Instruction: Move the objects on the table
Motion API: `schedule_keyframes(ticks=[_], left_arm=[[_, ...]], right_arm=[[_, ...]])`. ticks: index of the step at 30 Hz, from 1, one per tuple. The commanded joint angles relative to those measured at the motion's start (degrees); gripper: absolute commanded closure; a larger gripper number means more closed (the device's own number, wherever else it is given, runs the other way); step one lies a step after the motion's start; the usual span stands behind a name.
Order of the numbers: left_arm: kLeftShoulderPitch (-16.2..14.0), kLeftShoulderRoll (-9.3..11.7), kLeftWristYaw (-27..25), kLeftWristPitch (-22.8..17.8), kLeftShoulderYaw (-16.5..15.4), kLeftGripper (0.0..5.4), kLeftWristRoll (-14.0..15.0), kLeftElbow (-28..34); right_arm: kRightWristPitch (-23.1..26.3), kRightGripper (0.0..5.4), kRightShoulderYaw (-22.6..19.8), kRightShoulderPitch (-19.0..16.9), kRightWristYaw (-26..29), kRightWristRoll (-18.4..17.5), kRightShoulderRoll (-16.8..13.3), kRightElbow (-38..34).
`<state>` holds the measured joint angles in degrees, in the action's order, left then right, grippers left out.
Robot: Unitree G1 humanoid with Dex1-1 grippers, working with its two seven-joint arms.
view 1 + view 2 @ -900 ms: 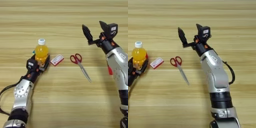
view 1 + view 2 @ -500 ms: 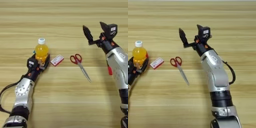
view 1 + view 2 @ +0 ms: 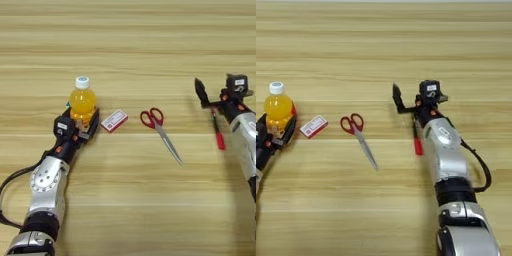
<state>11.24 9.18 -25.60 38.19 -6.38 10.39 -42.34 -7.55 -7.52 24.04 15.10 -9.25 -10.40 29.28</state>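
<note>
The orange-juice bottle with its white cap stands upright at the left of the table. My left gripper is shut on the bottle's base, one black finger on each side. A red-and-white small box lies just to its right, and then the red-handled scissors. The red pen lies at the right. My right gripper stands open at the pen's far end, holding nothing. I see a puzzle cube, mostly hidden behind the bottle.
My right forearm runs along the pen's right side toward the near edge. My left forearm stretches from the bottle to the near left corner, trailing a black cable.
My right gripper has come nearer and lower, from the far middle down to the far end of the red pen. The left gripper, bottle, box and scissors have not moved.
</note>
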Motion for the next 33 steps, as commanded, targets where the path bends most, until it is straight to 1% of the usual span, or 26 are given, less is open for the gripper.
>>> schedule_keyframes(ticks=[1,3,8,9,11,12,24,28,33], left_arm=[[-2.08,-0.55,0.12,-2.37,0.43,2.00,-0.78,-2.75],[-2.13,-0.55,0.07,-2.28,0.46,2.00,-0.79,-2.77],[-2.54,-0.61,-1.28,-2.16,0.65,2.00,-0.18,-2.30],[-2.84,-0.63,-1.96,-1.81,0.85,1.72,-0.02,-1.88],[-3.07,-0.72,-2.08,-1.93,0.72,1.60,0.28,-1.54],[-3.07,-0.74,-2.19,-1.88,0.62,1.41,0.42,-1.54],[-3.11,-0.74,-1.89,-2.12,0.02,0.45,0.30,-1.24],[-3.14,-0.73,-1.78,-2.22,-0.16,0.03,0.19,-1.15],[-3.31,-0.77,-1.78,-1.91,-0.64,0.03,0.63,-0.23]], right_arm=[[-3.30,0.00,-1.60,3.04,-0.54,0.29,-0.91,7.36],[-4.57,0.00,-2.04,3.91,-0.33,-0.02,-1.02,9.72],[-5.89,0.00,-2.58,4.84,0.10,-0.39,-1.21,11.17],[-6.10,0.00,-2.62,4.93,0.16,-0.41,-1.20,11.42],[-6.32,0.00,-2.67,5.06,0.32,-0.45,-1.16,11.78],[-6.41,0.00,-2.70,5.12,0.39,-0.46,-1.14,11.92],[-6.80,0.00,-2.64,5.30,0.58,-0.48,-1.00,12.34],[-6.79,0.00,-2.61,5.24,0.57,-0.49,-0.96,12.24],[-6.75,0.00,-2.52,5.15,0.57,-0.44,-0.90,12.06]])
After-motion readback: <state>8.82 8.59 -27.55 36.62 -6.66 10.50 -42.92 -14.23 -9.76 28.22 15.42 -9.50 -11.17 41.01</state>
